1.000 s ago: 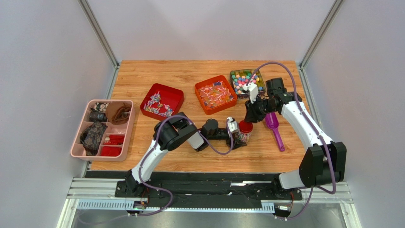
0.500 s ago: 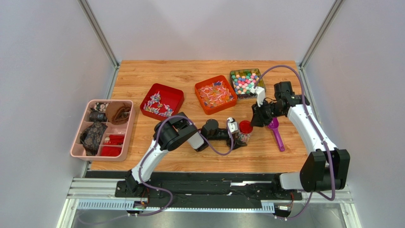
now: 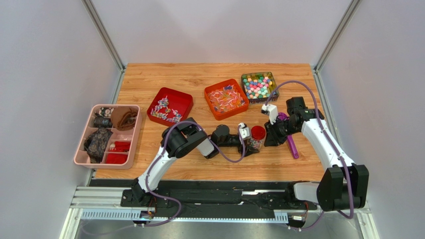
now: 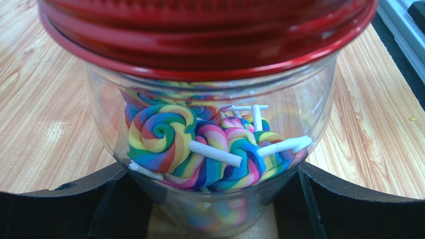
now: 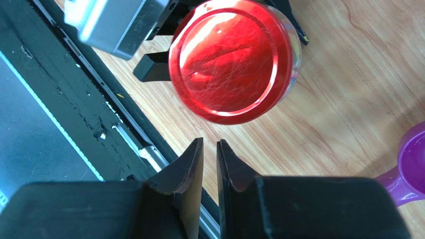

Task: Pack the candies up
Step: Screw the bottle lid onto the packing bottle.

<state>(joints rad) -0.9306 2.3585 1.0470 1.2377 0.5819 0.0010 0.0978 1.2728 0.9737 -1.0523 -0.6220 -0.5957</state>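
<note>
Candies [image 4: 199, 154], rainbow swirls on white sticks, lie inside a clear jar [image 4: 319, 99] grasped between the left fingers [image 4: 60, 209], under a red lid [image 5: 229, 59]. Right fingers [image 5: 192, 169] are clenched, empty, just beside that lid. Light and probably brittle at the sticks, they are best moved via the rigid, slippery jar wall.

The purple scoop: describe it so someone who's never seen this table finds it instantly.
On the wooden table's right side, just right of the red-lidded jar, lies the purple scoop. It is the only purple tool, its handle pointing toward the near edge.
</note>
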